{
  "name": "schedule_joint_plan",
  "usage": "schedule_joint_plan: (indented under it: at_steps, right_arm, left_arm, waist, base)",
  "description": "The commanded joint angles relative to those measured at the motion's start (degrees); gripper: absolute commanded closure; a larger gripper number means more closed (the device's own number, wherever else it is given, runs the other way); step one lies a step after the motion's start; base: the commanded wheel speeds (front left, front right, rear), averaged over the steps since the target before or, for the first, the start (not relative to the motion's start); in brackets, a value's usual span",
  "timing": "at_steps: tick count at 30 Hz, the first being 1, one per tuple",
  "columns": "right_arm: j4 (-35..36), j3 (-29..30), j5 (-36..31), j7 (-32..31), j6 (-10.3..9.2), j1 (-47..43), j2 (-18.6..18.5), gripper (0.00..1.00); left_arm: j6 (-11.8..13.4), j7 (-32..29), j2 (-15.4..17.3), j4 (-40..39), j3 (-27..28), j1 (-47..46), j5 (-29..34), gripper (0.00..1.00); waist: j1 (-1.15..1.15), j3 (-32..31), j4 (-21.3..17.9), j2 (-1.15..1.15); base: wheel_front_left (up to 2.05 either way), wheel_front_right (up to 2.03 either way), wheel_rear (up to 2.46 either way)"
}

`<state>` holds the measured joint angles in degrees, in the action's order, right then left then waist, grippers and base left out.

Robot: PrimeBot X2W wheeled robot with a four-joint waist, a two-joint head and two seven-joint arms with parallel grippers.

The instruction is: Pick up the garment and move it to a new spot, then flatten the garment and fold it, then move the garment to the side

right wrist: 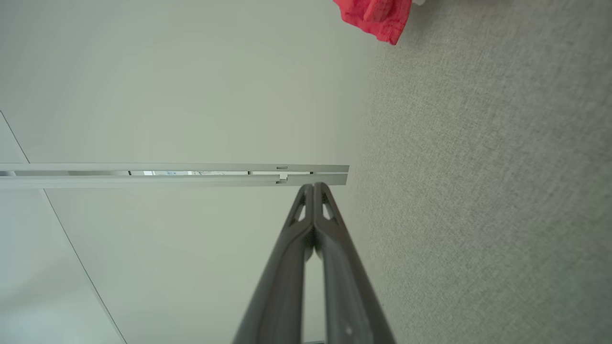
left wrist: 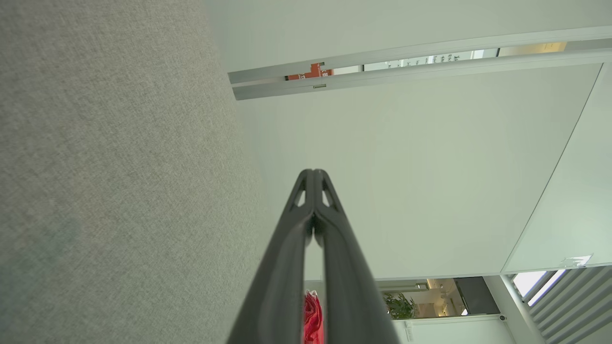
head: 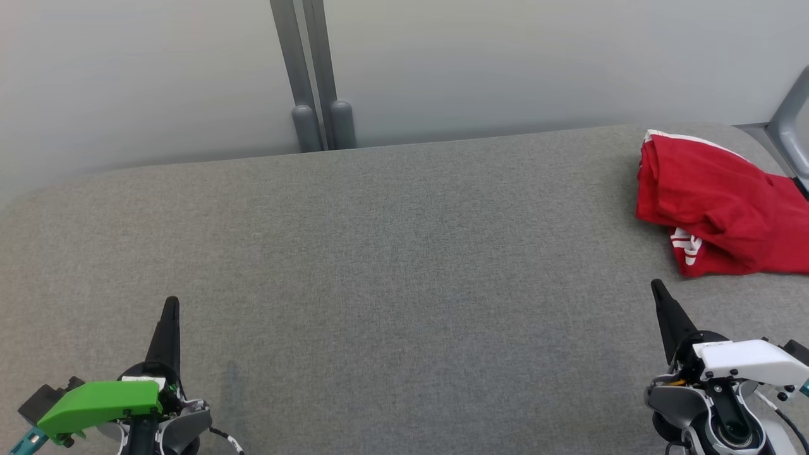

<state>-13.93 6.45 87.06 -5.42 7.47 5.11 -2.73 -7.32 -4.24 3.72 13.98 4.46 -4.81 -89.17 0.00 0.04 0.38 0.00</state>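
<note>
While parked low over the grey padded surface (head: 379, 253), finds left gripper (head: 170, 302) at seven o'clock and right gripper (head: 656, 285) at five o'clock, both pinched fully together on nothing. Places the red garment (head: 714, 202) at two o'clock, crumpled in overlapping layers with white-striped trim poking out at its near side, well apart from the left gripper and near the right one. Sits close to the far right edge of the surface, near a grey metal bar (head: 793, 114). If approached with fingers unparted, would probably shove the heap instead of pinching it, perhaps nudging it off that edge. Could also catch one loose layer alone, leaving the rest to drag or drop on the lift. Might clip the bar on a wide approach from three o'clock. Needs a long cross-reach from the left side, so risks crowding the two arms together.
</note>
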Motion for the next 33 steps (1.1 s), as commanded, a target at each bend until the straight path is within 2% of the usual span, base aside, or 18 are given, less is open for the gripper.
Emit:
schedule_joint_plan:
  at_steps: [1, 11, 33]
  right_arm:
    - [-0.07, 0.10, 1.29, -0.32, 0.04, 0.97, -0.25, 1.00]
    - [-0.17, 0.16, 5.58, -1.32, 0.04, 1.44, -0.26, 1.00]
    - [-0.17, 0.14, 5.52, -1.33, 0.04, 1.33, -0.25, 1.00]
  left_arm:
    - [-0.27, -0.36, 0.31, -0.05, 0.36, -1.24, -1.09, 1.00]
    - [-0.30, -1.39, 0.22, 0.04, 0.89, -1.89, -4.56, 1.00]
    - [-0.28, -1.65, -0.06, 0.06, 1.26, -1.79, -4.06, 1.00]
  waist:
    - [0.00, 0.02, -0.04, 0.00]
    - [0.00, 0.14, -0.37, 0.00]
    - [0.00, 0.14, -0.38, 0.00]
  base:
    - [0.00, 0.00, 0.00]
    - [0.00, 0.00, 0.00]
    - [0.00, 0.00, 0.00]
